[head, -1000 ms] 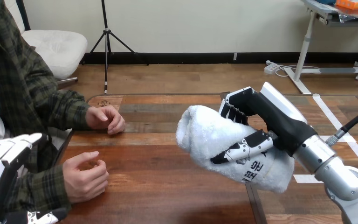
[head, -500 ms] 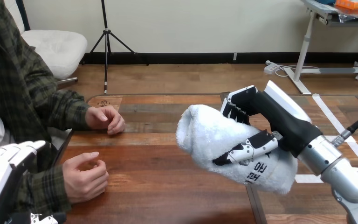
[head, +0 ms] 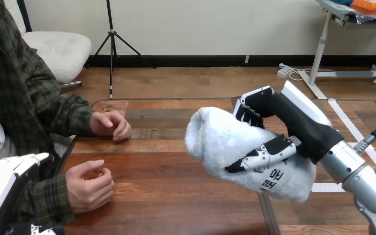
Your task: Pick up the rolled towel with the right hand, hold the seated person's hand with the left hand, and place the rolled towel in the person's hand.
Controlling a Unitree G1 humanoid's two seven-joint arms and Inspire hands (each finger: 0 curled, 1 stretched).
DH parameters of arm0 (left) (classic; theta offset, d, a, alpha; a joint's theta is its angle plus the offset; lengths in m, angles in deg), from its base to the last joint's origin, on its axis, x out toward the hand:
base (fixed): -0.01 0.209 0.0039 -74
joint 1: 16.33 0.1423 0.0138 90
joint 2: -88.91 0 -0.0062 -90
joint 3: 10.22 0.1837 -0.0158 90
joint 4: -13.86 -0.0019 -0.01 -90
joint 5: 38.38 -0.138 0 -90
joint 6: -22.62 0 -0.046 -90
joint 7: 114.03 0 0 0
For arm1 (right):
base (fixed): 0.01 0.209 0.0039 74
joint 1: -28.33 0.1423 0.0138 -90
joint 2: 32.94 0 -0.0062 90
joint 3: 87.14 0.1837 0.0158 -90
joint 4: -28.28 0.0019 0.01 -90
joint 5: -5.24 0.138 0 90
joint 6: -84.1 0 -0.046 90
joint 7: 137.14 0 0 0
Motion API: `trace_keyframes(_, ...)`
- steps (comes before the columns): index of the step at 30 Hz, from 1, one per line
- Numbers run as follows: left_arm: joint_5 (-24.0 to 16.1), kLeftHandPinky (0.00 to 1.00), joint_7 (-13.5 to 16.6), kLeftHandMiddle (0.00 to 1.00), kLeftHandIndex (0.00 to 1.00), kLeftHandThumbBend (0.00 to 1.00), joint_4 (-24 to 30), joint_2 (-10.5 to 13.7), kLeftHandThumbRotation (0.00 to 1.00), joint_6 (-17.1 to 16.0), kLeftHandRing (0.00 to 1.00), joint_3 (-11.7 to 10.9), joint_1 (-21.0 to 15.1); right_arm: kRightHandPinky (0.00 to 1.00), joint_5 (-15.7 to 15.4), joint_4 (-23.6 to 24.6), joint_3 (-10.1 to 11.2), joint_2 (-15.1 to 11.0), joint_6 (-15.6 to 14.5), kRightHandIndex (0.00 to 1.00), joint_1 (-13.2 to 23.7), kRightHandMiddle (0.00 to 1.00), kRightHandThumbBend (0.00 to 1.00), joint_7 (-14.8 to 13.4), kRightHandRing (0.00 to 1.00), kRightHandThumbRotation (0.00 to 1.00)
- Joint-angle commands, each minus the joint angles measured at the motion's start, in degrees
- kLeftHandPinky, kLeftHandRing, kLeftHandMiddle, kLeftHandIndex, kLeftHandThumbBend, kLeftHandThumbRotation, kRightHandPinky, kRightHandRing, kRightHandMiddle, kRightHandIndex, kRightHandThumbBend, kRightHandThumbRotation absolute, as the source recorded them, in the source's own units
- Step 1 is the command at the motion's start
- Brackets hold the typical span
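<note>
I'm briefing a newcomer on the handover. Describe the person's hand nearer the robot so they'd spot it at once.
At the wooden table's left side the person rests two hands. The nearer hand is low in the view, loosely curled, beside the robot's left hand and opposite the towel in its right hand. The other hand lies farther up, near the table's far corner.

I see bright, even light, probably from overhead; the dark wooden plank table (head: 176,196) shows a faint sheen.
</note>
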Motion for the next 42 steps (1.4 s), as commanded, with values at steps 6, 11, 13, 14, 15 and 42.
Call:
trace_keyframes(6, 0.2, 0.75, 0.1, 0.82, 0.82, 1.00, -1.1, 3.8, 0.28, 1.9, 0.81, 2.0, -2.8, 0.12, 1.6, 5.2, 3.5, -1.8, -0.6, 0.29, 1.6, 0.24, 0.76, 0.2, 0.18, 0.00)
trace_keyframes(11, 0.0, 0.74, 0.7, 0.82, 0.81, 1.00, -1.6, 4.1, 0.26, 2.4, 0.80, 2.8, -3.0, 0.12, 2.2, 6.2, 3.8, -2.2, -1.3, 0.29, 1.4, 0.24, 0.76, 0.6, 0.17, 0.00)
trace_keyframes(13, 0.2, 0.73, 0.7, 0.81, 0.80, 1.00, -1.7, 4.2, 0.25, 2.6, 0.79, 3.1, -3.1, 0.12, 2.3, 6.5, 4.0, -2.3, -1.4, 0.29, 1.3, 0.24, 0.76, 0.8, 0.17, 0.00)
trace_keyframes(14, 0.3, 0.73, 0.6, 0.81, 0.80, 1.00, -1.7, 4.3, 0.24, 2.6, 0.79, 3.2, -3.1, 0.12, 2.3, 6.6, 4.0, -2.4, -1.5, 0.29, 1.3, 0.24, 0.76, 1.0, 0.17, 0.00)
trace_keyframes(15, 0.4, 0.73, 0.6, 0.81, 0.80, 1.00, -1.6, 4.3, 0.24, 2.7, 0.79, 3.3, -3.1, 0.12, 2.4, 6.7, 4.1, -2.4, -1.6, 0.29, 1.2, 0.24, 0.76, 1.1, 0.17, 0.00)
trace_keyframes(42, 0.6, 0.65, -0.6, 0.71, 0.71, 1.00, -2.7, 7.0, 0.04, 5.2, 0.68, 5.6, -3.7, 0.13, 4.4, 11.2, 5.9, -3.1, -2.8, 0.30, -0.7, 0.25, 0.75, 3.0, 0.18, 0.00)
